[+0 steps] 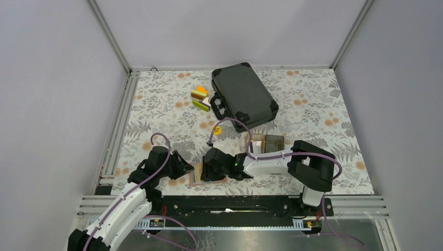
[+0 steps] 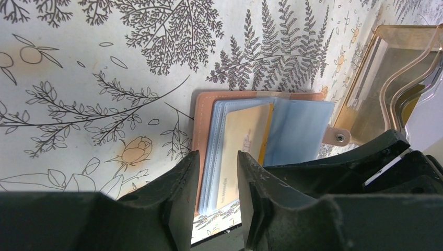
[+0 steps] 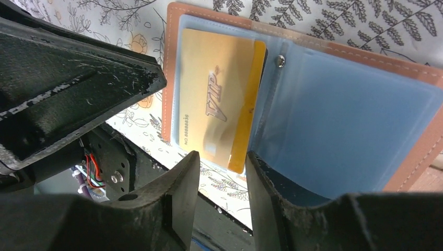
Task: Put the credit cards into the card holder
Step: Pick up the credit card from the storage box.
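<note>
Grey walls (image 1: 52,78), floral tablecloth (image 1: 324,104), card holder (image 3: 339,120)

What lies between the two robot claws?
The open pink card holder, holding a gold card, lies between the left gripper and right gripper; both wrist views show it.

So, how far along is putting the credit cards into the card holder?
Done: the card holder lies open. In hand: a gold VIP card sits partly in a blue pocket, its edge sticking out by the right gripper; the left gripper straddles the pocket pages. Left: more cards appear to wait in the clear tray.
</note>
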`<state>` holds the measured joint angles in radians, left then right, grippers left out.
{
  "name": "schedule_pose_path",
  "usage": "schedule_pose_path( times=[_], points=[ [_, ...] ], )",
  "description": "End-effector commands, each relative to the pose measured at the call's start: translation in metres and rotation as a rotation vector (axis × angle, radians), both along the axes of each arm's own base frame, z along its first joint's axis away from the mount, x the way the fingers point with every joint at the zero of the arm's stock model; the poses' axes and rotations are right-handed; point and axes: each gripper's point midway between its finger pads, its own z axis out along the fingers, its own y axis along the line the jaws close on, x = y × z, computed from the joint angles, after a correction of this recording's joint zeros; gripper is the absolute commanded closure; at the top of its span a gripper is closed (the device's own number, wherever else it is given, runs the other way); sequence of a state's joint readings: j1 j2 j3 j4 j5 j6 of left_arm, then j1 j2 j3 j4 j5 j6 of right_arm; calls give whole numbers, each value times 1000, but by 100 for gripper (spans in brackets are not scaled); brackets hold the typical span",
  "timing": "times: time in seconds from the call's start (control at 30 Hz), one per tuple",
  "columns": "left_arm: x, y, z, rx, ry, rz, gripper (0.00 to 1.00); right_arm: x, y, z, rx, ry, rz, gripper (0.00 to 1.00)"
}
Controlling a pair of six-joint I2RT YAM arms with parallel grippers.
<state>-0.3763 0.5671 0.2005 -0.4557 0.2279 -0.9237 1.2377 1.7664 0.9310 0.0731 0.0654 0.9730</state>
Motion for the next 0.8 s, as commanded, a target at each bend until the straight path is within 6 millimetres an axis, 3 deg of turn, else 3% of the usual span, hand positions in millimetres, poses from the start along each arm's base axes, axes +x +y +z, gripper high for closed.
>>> schedule_pose_path(
  times=[0.0, 0.17, 0.47, 0.63, 0.77],
  points=[
    [6, -4, 10, -13, -36, -20, 65, -1, 20, 16, 58, -3, 13, 56],
    [6, -4, 10, -13, -35, -20, 65, 1, 28, 24, 57, -30, 27, 57],
    [5, -5, 11, -16, -38, -23, 66, 2, 39, 19, 41, -35, 44, 58],
    [10, -3, 17, -2, -65, -10, 62, 12, 20, 36, 18, -120, 18, 51],
    [23, 4, 35, 50, -123, 2, 45, 23, -10, 56, -64, -213, 5, 41]
  ],
)
